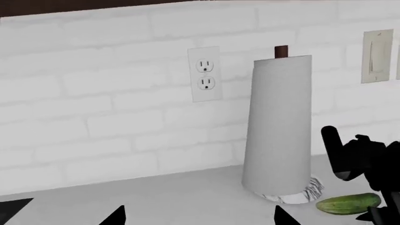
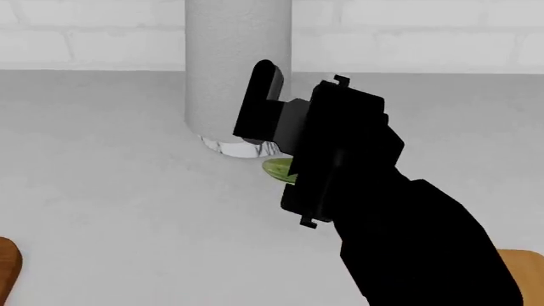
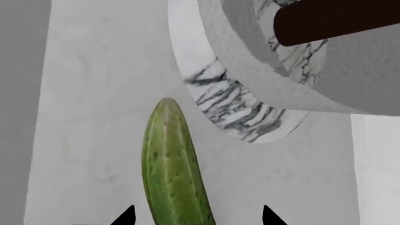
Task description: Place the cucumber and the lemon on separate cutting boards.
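At the far left of the head view, a sliver of reddish-brown cutting board (image 2: 7, 271) shows at the counter's (image 2: 111, 191) near edge, well apart from the paper towel roll (image 2: 238, 64). The left gripper (image 1: 196, 215) hangs above the pale, matte counter in front of the roll; only its dark fingertips show, spread apart with nothing between them, so its jaws look released.

The roll is a tall white cylinder on a marble-veined round base (image 3: 237, 108) with a dark wooden post (image 1: 281, 51), standing against a white brick wall with an outlet (image 1: 205, 74). The cucumber (image 3: 174, 173) lies flat on the counter just beside that base, one rounded end pointing toward it. The skin is dark green, streaked and faintly pimpled; I judge it firm, light and somewhat slick, liable to roll. A hold across its middle, jaws square to its length, should suit best.

The right gripper (image 3: 194, 216) hovers directly over the cucumber, its tips straddling it, jaws released and not yet closed. Right of it, a tan-orange cutting board corner (image 2: 520, 271) shows. The lemon is not in view.
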Tool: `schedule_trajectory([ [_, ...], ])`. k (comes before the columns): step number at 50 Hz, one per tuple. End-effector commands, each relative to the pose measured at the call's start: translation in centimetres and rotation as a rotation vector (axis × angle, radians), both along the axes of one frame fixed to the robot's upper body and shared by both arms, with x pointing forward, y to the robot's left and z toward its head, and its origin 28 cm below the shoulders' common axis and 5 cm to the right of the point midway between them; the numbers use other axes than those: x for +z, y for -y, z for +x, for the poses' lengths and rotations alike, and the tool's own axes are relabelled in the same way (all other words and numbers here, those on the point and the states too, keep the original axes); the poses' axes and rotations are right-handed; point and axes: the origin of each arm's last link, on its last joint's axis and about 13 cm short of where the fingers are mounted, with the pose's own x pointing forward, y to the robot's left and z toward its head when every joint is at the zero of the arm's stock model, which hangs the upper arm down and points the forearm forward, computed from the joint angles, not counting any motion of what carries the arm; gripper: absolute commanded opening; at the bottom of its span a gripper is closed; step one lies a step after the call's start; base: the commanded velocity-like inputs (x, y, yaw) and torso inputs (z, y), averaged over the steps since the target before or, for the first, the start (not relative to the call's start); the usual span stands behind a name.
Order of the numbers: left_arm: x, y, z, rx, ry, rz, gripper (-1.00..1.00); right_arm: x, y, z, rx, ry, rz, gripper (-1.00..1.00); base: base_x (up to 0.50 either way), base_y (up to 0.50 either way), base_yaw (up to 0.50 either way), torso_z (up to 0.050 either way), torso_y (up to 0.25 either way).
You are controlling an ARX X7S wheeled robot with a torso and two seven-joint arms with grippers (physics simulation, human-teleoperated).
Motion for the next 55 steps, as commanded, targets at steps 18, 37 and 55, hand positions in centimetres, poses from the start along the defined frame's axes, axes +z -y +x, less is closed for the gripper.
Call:
schedule_trajectory([
  [18, 0.1, 0.1, -0.1, 0.002, 0.012, 0.002, 1.00, -2.7, 0.2, -0.2, -0.031, -0.012, 0.021, -1.00, 0.01, 0.00, 0.00, 0.011, -0.088],
  [37, 0.1, 0.2, -0.1, 0.007, 0.007, 0.007, 1.00, 2.2, 0.0, -0.3, 0.101, 0.087, 0.031, -1.00, 0.01, 0.00, 0.00, 0.000, -0.012],
  [55, 0.1, 0.1, -0.4, 0.006, 0.014, 0.006, 1.00, 7.4, 4.5, -11.5, 0.150, 0.144, 0.062, -1.00, 0.00, 0.00, 0.00, 0.000, 0.000],
])
